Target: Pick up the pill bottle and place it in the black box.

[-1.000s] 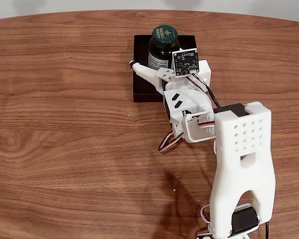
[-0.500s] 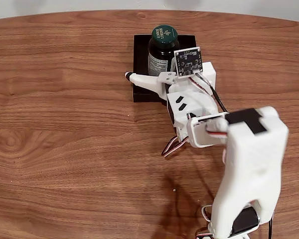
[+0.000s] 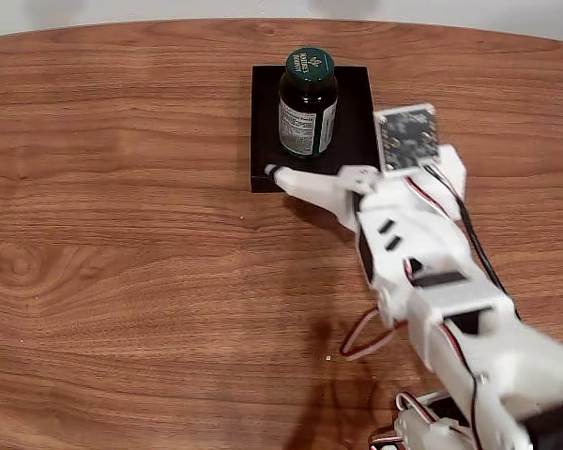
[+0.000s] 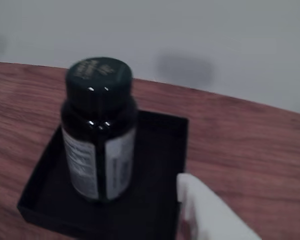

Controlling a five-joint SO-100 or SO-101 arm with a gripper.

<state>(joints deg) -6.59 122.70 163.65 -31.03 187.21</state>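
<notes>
one pill bottle (image 3: pixel 308 103) stands upright inside the black box (image 3: pixel 357 141), just beyond the gripper (image 3: pixel 305 183) and apart from it. the gripper's fingers are spread, gripping nothing, clear of the bottle.

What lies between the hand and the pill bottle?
In the fixed view, just bare floor of the black box separates the hand from the upright pill bottle; nothing else stands there.
</notes>
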